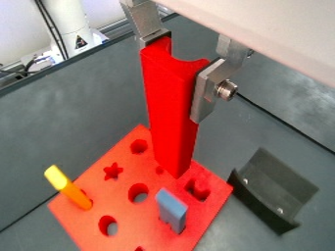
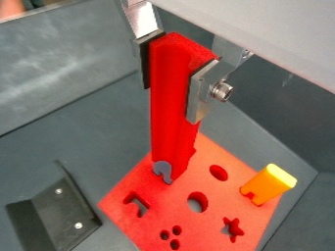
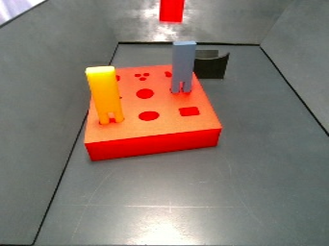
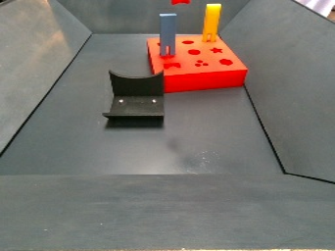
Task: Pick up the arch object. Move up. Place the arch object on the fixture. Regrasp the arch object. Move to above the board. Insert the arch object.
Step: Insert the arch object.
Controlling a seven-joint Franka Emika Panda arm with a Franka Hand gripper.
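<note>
- Gripper (image 1: 177, 59) high above the board (image 1: 131, 211), seen in both wrist views – fingers (image 1: 210, 93) closed on the arch object (image 1: 170, 108), pressing its upper part from two sides.
- Arch object hanging upright, long and red, its lower end over the board's holes, not yet inside any hole.
- In a side view, only the bottom of the arch object (image 3: 171, 10) at the top edge of the frame, well above the board (image 3: 154, 135).
- Yellow-orange block (image 3: 102, 93) standing at the board's left edge, blue-grey block (image 3: 184, 65) upright near its far side.
- Fixture (image 4: 135, 98) on the dark surface (image 4: 183, 147), left of centre – apart from the board (image 4: 203, 71) in the upper part.
</note>
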